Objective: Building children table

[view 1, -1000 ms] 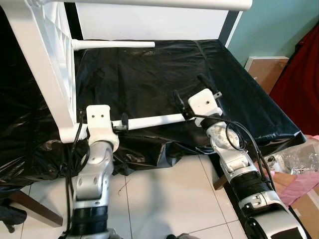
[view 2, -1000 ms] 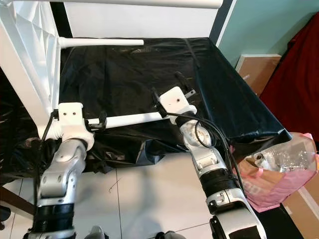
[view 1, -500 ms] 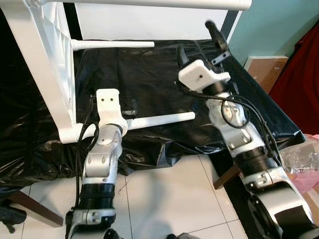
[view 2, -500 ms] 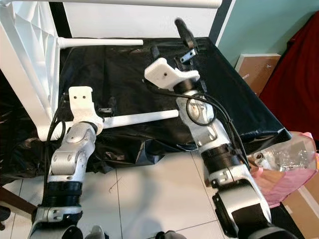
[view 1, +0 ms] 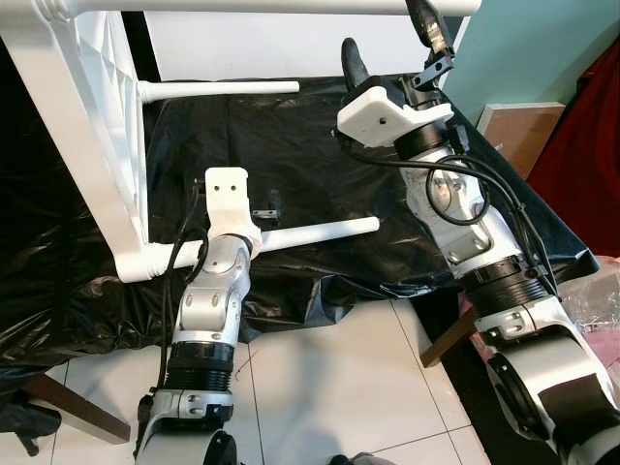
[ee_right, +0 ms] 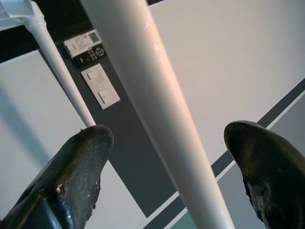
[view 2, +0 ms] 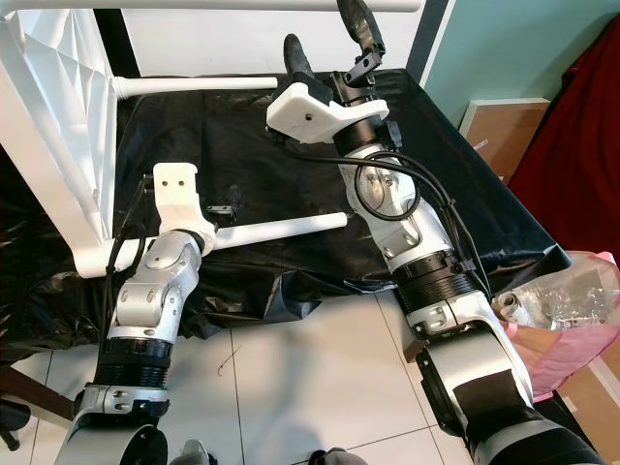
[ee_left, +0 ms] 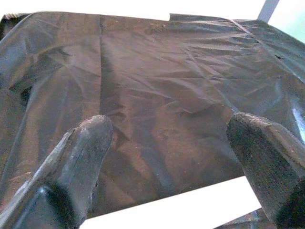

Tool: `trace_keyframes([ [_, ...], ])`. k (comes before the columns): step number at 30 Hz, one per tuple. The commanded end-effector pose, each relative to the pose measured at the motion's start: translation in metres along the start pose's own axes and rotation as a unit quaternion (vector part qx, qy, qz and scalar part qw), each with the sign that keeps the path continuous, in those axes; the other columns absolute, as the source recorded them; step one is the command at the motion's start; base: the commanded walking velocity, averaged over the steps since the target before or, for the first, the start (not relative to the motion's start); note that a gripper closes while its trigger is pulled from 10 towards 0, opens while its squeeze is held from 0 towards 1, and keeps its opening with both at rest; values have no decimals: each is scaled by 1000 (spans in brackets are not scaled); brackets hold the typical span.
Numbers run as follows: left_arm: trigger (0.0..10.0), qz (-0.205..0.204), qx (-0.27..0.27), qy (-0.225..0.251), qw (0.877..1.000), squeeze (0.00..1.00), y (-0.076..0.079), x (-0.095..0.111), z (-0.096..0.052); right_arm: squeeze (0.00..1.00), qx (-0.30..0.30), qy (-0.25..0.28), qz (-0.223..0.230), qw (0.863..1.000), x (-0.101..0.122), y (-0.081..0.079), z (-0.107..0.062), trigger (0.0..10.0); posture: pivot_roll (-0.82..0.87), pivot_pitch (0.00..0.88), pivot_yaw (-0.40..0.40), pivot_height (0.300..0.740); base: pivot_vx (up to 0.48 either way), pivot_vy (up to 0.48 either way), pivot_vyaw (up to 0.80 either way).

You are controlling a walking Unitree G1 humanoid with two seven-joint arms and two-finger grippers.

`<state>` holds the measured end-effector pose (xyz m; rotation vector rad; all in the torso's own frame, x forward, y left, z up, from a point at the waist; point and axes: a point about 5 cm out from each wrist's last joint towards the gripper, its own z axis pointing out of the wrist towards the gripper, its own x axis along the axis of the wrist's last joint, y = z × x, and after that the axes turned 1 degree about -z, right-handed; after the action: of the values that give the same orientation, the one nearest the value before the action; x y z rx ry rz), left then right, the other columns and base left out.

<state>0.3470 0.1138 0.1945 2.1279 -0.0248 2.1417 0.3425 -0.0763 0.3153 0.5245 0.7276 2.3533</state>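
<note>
The white children's table (view 1: 82, 145) lies tipped on its side on black plastic sheeting (view 1: 291, 165), legs pointing sideways. The right end effector (view 1: 387, 44), fingers spread, straddles the top leg (ee_right: 157, 105) without touching. The left end effector (ee_left: 167, 157) sits open just above the lower leg (view 1: 310, 232).

The silver right arm's black two-fingered gripper (view 1: 387, 39) has let go of the lower white round table leg (view 1: 320, 232) and risen, fingers spread, to the top white leg (ee_right: 157, 109).
</note>
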Motion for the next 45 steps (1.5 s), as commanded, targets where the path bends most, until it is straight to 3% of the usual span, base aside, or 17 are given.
trace_keyframes([
  [1,10000,-3,-8,1,1000,0,4,0,2,0,0,13,-11,1000,1,-1,1,10000,-5,69,-66,740,0,0,0],
  [7,10000,-9,-5,3,1000,0,5,0,4,0,6,22,-18,1000,1,-7,-6,10000,-8,72,-63,740,0,0,0],
  [19,10000,-11,-8,6,1000,0,7,0,10,0,48,45,-8,998,12,-8,26,10000,-21,74,-58,740,0,0,0],
  [22,10000,-13,-6,6,1000,0,6,-2,12,0,86,46,-13,995,13,-13,36,10000,-23,71,-63,740,0,0,0],
  [27,10000,-15,-5,6,1000,0,6,-4,13,0,94,45,-13,994,14,-14,39,10000,-22,70,-64,740,0,0,0],
  [38,10000,-31,66,-16,997,0,-13,-27,28,0,180,31,-25,983,26,-11,77,10000,-43,50,-81,740,0,0,0],
  [44,10000,-40,82,-17,996,0,-17,-30,31,0,196,29,-27,980,28,-12,83,10000,-47,47,-82,740,0,0,0],
  [45,10000,-46,93,-17,994,0,-19,-32,32,0,202,25,-24,979,29,-12,85,0,-57,45,-87,740,0,0,0],
])
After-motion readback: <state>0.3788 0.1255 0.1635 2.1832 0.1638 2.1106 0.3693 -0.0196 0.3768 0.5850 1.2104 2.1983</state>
